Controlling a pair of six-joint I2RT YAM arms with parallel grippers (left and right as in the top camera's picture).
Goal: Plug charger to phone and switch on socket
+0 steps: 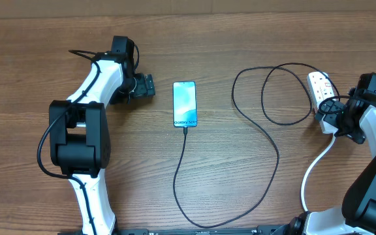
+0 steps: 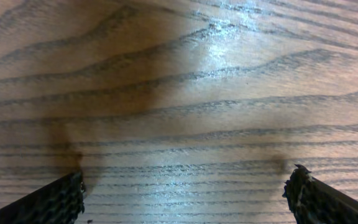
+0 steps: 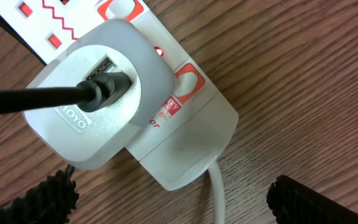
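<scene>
Over on the right, the right gripper (image 1: 329, 116) is hovering at the near end of the socket (image 1: 320, 85), fingers spread wide and pinching nothing. From its wrist view, the two dark fingertips (image 3: 48, 199) are sitting either side of the strip's end, just clear of it. A white adapter (image 3: 104, 124) is seated in the last outlet, and the charger (image 3: 36, 98) is running out of its port. The thick white cord (image 1: 315, 166) is trailing off toward the near edge.

In the middle of the table (image 2: 185, 74), the phone (image 1: 185, 103) is lying flat with its screen glowing light blue. The thin black cable is reaching right into its near edge, so I'm reading the plugging-in as done. From there the cable is looping near, swinging right and curling back to the strip in wide curves.

On the left, the left gripper (image 1: 147, 87) is moving just beside the phone, a little apart from it. Its fingers are wide open over bare wood, so that arm looks finished.

What's left, as I'm judging it, is the switch. Red and orange marks are showing along the strip beside the adapter, but I cannot tell whether any rocker is on. The right arm looks placed for that press. The adapter is crowding the nearest switch, so one fingertip will have to come down cleanly beside it.
</scene>
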